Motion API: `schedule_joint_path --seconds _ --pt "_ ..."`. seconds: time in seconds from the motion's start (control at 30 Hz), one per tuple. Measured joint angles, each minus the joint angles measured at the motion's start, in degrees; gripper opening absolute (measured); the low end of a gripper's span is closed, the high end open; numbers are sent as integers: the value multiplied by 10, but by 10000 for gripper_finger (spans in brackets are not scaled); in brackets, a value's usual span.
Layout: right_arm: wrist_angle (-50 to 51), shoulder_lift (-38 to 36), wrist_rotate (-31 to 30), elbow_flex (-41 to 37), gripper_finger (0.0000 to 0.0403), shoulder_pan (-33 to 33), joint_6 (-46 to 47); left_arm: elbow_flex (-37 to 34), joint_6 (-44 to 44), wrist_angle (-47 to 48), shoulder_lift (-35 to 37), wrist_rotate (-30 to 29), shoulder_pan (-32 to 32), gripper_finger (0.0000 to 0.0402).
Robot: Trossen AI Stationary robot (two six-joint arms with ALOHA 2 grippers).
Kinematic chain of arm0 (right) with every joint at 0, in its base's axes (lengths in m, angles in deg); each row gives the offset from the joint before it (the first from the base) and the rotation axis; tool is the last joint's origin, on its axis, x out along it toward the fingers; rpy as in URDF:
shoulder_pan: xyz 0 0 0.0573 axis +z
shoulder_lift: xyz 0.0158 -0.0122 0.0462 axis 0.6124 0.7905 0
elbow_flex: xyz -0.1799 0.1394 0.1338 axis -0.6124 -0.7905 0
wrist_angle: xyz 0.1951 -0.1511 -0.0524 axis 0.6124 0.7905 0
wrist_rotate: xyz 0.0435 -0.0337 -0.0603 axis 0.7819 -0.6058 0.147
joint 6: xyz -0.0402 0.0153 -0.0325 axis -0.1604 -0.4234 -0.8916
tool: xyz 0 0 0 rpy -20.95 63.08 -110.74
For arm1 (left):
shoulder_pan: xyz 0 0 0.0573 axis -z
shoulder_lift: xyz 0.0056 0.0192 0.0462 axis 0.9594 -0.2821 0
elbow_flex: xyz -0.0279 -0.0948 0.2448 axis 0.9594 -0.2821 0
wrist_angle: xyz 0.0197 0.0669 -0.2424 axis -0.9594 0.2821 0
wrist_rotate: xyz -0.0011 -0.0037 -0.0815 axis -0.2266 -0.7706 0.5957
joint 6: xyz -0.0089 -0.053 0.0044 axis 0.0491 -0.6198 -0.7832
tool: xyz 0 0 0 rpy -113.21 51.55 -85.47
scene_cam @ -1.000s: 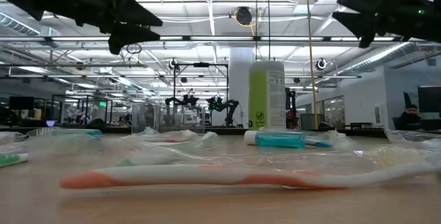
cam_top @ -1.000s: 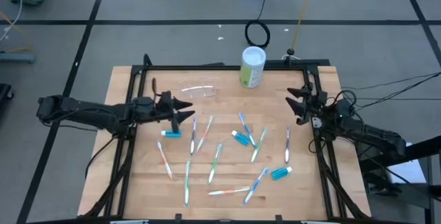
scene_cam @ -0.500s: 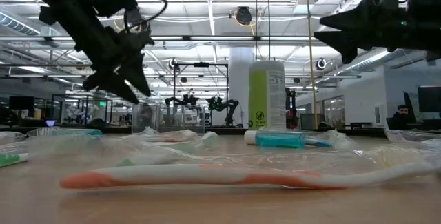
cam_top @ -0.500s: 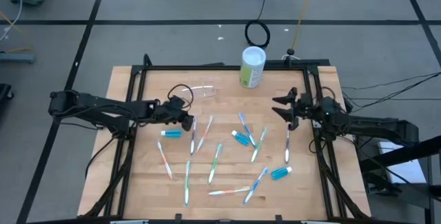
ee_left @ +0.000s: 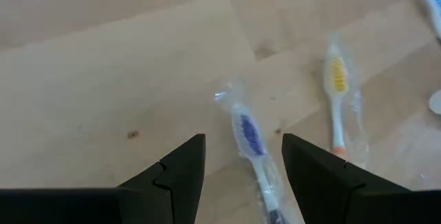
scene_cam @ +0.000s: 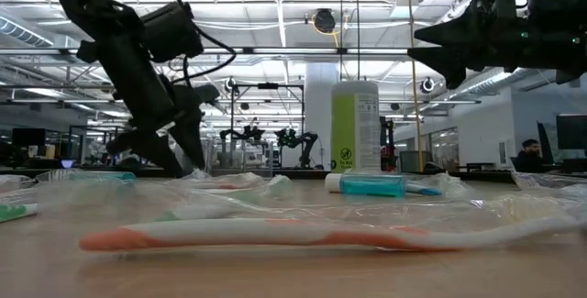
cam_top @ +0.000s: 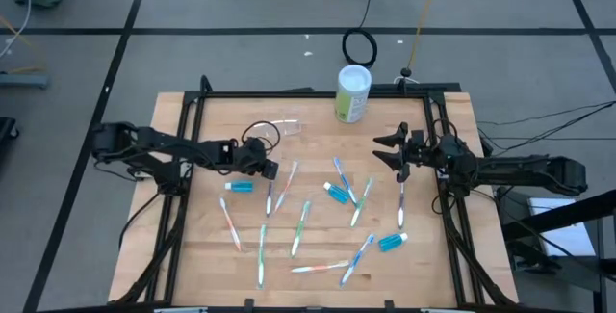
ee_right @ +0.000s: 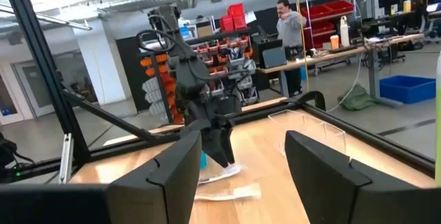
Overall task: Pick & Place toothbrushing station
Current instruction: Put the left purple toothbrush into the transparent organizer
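Nothing placed yet: toothbrushes [cam_top: 301,228] and toothpaste tubes [cam_top: 392,243] lie scattered near the empty clear holder [cam_top: 281,128]; my left gripper [cam_top: 269,170] and right gripper [cam_top: 390,149] hover, jaws open, holding nothing.

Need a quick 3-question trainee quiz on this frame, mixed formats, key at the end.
1. True or false: the left gripper already holds a toothbrush.
2. The clear holder is: A) standing upright B) lying on its side C) holding toothbrushes.
3. Fill in: the purple-bristled toothbrush lies below the open fingers of the ___ gripper.

Key
1. False: it is open and empty above the brushes.
2. B, empty, near the white-and-green canister.
3. left. The right gripper is open too, raised over the table.
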Motion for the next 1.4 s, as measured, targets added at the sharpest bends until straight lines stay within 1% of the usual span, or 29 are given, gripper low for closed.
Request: schedule_joint_path --seconds 0.13,0.3,0.5,0.6,0.7,0.87,1.0,1.17,1.27,1.4 --pt "0 0 0 0 201 0 0 0 0 -10 -13 -3 -7 200" --pt "0 0 0 1 201 0 -2 0 25 -29 -29 -3 -23 200" --pt "0 0 0 1 201 0 -2 2 40 -34 -52 21 -38 200" --pt "0 0 0 1 201 0 -2 2 65 -34 -53 26 -43 195" --pt "0 0 0 1 201 0 -2 1 67 -32 -54 25 -43 170" --pt "0 0 0 1 201 0 -4 0 68 -36 -54 20 -47 105" --pt "1 0 0 1 201 0 -4 -1 69 -56 -52 22 -54 61" --pt "1 0 0 1 201 0 -4 -2 96 -67 -40 32 -56 15" --pt "5 0 0 1 201 0 -4 -2 114 -95 -26 33 -56 5" --pt "9 0 0 2 201 0 -4 -1 148 -146 19 22 -52 16"
